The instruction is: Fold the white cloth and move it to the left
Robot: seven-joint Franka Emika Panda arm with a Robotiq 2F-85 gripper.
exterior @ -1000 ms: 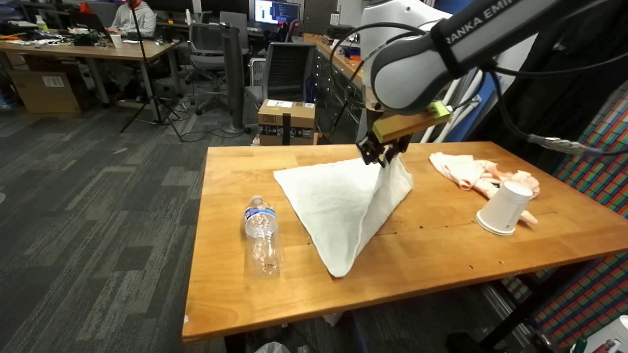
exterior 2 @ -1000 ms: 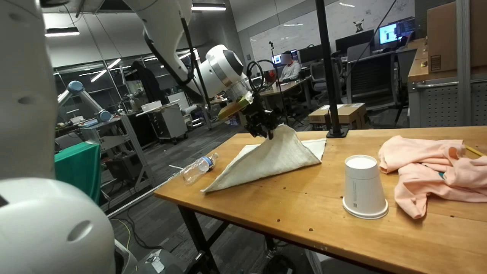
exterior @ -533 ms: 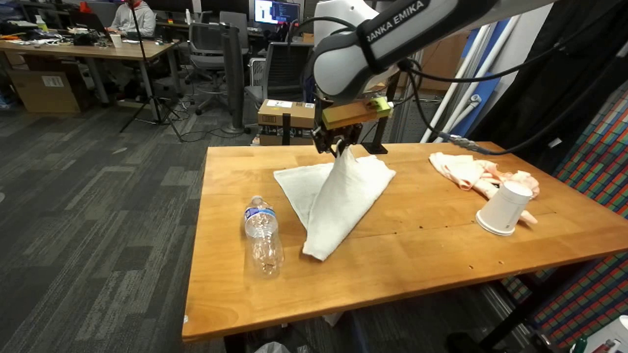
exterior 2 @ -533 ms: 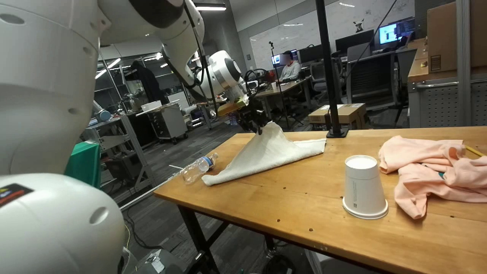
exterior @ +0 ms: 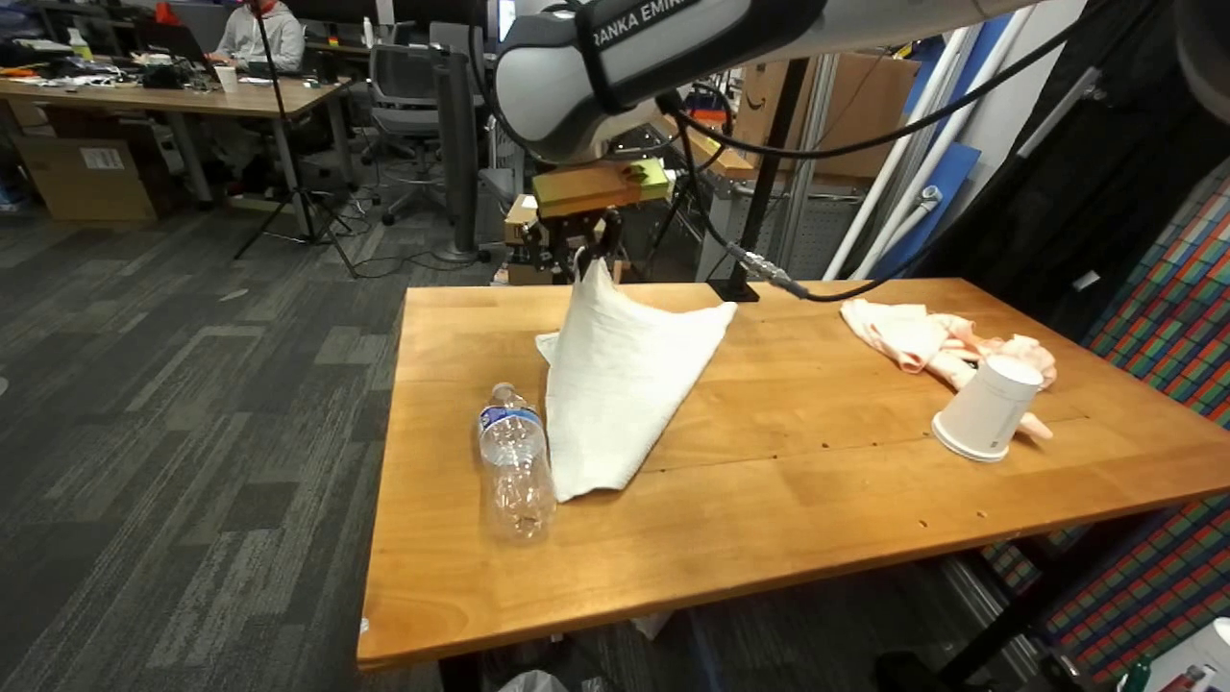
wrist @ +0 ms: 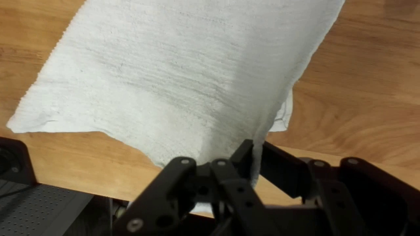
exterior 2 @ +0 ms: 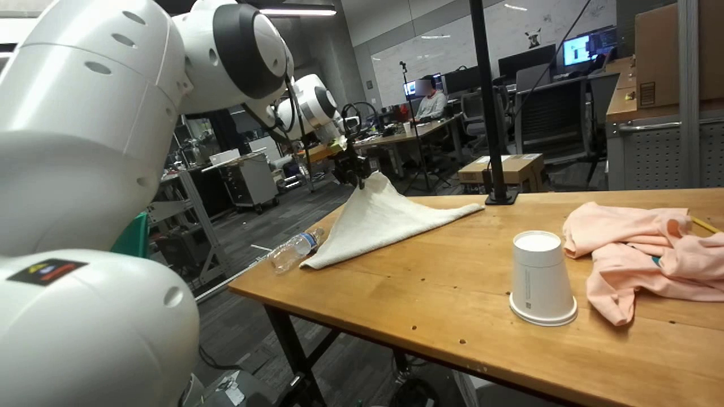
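The white cloth (exterior: 615, 394) is draped beside the bottle (exterior: 516, 466), 1 edge being pinched between the closed jaws of the gripper (wrist: 256, 147). For a neat fold, that edge should be lowered slowly, the bottle left unnudged. Well apart from the bottle, 1 cup (exterior: 988, 408) is set upside down on the wooden table (exterior: 788, 509); farther still from the bottle, an office desk (exterior: 183, 98) is seen.

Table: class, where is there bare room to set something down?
In an exterior view, the table is bare between the white cloth and cup, and below both. Crowded: bottle close beside the white cloth, pink cloth close by the cup.
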